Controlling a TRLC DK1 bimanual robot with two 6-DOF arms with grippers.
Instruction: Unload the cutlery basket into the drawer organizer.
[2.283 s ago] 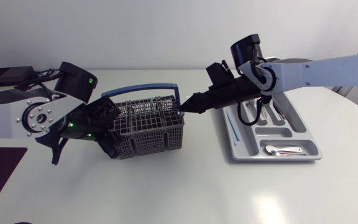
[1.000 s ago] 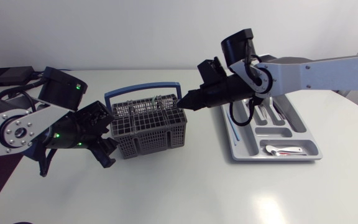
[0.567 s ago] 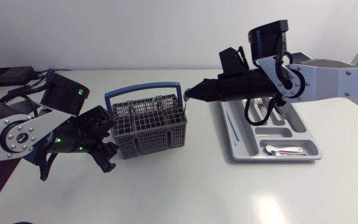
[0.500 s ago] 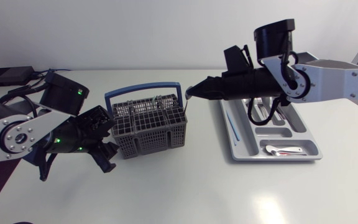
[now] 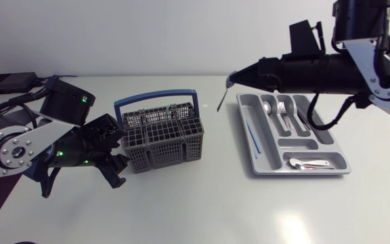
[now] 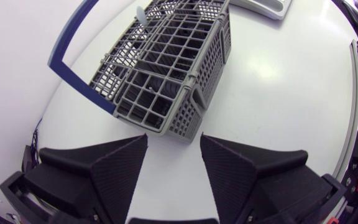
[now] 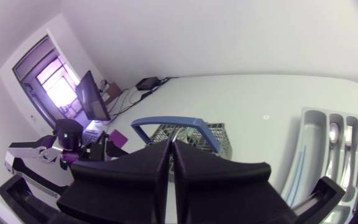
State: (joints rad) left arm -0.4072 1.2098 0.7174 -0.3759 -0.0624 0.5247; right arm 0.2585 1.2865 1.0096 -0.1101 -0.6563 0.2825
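The grey wire cutlery basket (image 5: 162, 139) with a blue handle (image 5: 156, 100) stands left of the table's middle. My left gripper (image 5: 117, 161) sits low at its left end, open, and the basket (image 6: 166, 68) lies just ahead of the empty gap in the left wrist view. My right gripper (image 5: 230, 80) hovers above the table between the basket and the grey drawer organizer (image 5: 257, 159), shut on a thin silver piece of cutlery (image 5: 223, 97) that hangs from its tip. In the right wrist view the right gripper (image 7: 171, 148) has its fingers pressed together above the basket (image 7: 194, 134).
The organizer holds spoons and forks (image 5: 281, 112) in its far slots, a thin blue-white piece (image 5: 252, 135) in the long left slot and a white piece (image 5: 310, 163) in the near slot. A black box with cables (image 5: 9, 83) sits at the back left.
My right gripper has risen out of the basket and swung right toward the organizer, carrying the thin piece of cutlery. My left gripper pulled back from the basket's end earlier and has since stayed still.
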